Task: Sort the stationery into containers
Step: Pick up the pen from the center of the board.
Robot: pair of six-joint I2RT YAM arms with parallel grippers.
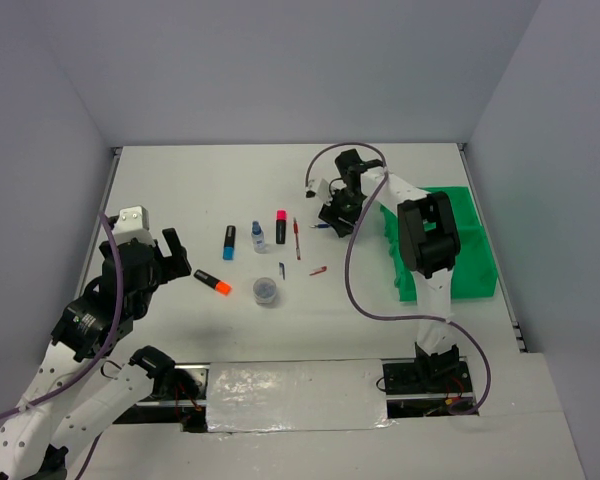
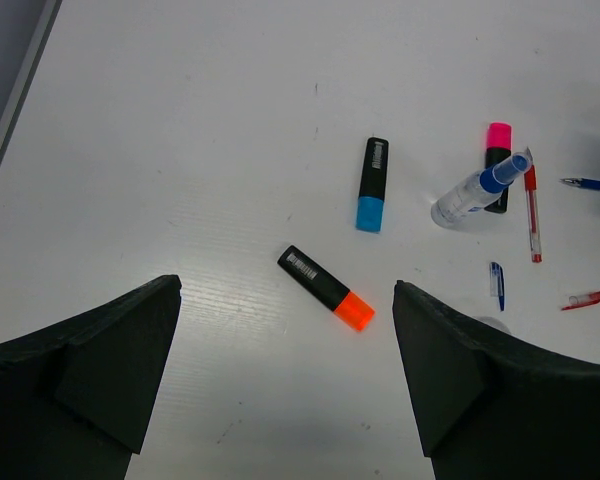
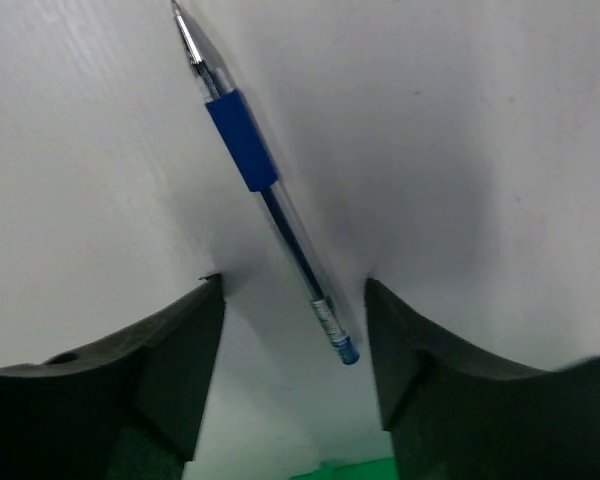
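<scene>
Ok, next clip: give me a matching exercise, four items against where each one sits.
1 orange-capped highlighter
2 blue pen
3 green tray
4 blue-capped bottle

A between the fingers of the right gripper
B far right of the table
C just ahead of the left gripper
D between the blue-capped highlighter and pink-capped highlighter

Pairs: 1-C, 2-A, 3-B, 4-D

Inside my right gripper [image 3: 292, 290] the blue pen [image 3: 270, 215] has bare table [image 3: 460, 120] on both sides. The green tray [image 1: 475, 250] blocks passage to the right. Ahead of my left gripper [image 2: 286, 283], the orange highlighter [image 2: 325, 287] is the nearest thing on the table.
</scene>
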